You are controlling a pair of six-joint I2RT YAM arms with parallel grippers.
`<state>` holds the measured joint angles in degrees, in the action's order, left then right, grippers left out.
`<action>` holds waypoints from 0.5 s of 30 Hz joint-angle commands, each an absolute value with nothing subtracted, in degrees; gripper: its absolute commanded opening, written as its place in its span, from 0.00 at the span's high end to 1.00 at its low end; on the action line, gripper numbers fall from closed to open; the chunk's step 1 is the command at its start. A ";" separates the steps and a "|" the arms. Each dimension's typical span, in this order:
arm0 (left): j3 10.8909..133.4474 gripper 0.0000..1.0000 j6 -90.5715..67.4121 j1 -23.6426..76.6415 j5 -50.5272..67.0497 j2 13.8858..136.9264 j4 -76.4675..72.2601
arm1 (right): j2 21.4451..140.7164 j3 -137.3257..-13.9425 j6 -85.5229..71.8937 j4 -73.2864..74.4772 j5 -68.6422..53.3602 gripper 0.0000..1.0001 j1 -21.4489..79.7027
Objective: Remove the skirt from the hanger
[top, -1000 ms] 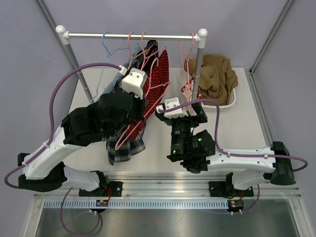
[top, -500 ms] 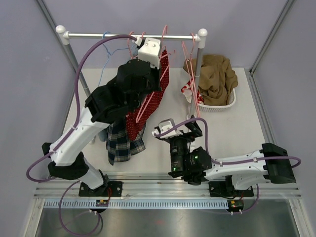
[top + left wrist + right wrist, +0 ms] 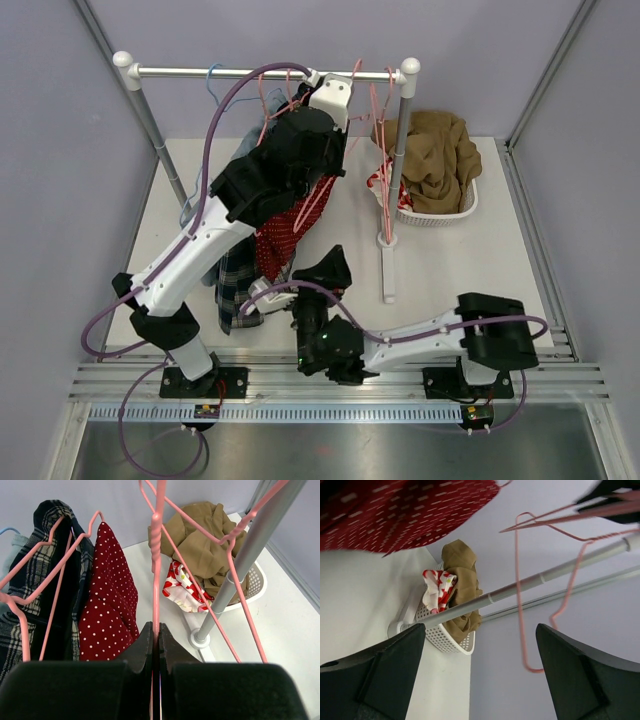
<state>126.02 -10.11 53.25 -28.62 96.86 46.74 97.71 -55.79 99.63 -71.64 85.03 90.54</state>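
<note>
My left gripper [image 3: 155, 632] is pinched tight on the wire next to the twisted neck of the pink hanger [image 3: 156, 555] up by the rail [image 3: 230, 72]. The red dotted skirt [image 3: 107, 605] hangs just left of it against the plaid garment [image 3: 30, 575], and I worry the thin wire may swivel in that pinch or snag the hangers crowded around it. The right gripper [image 3: 480, 667] sits low, spread wide and holding nothing; the hanger's hook is cut off above, and I cannot tell how the skirt is attached.
</note>
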 commanded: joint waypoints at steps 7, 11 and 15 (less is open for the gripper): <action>123.67 0.99 -10.28 52.65 -26.98 93.08 44.91 | 83.23 -73.64 120.58 -86.76 98.17 0.01 104.40; 121.73 0.99 -10.11 52.30 -26.28 91.41 44.56 | 81.13 -75.76 123.31 -89.03 98.00 0.01 104.50; 122.08 0.98 -9.85 52.12 -24.35 91.93 44.91 | 78.58 -76.01 125.15 -89.64 97.65 0.01 105.12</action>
<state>121.86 -10.15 52.60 -26.72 93.97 46.78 80.84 -74.28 113.27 -75.66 85.17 104.79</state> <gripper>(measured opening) 0.026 0.993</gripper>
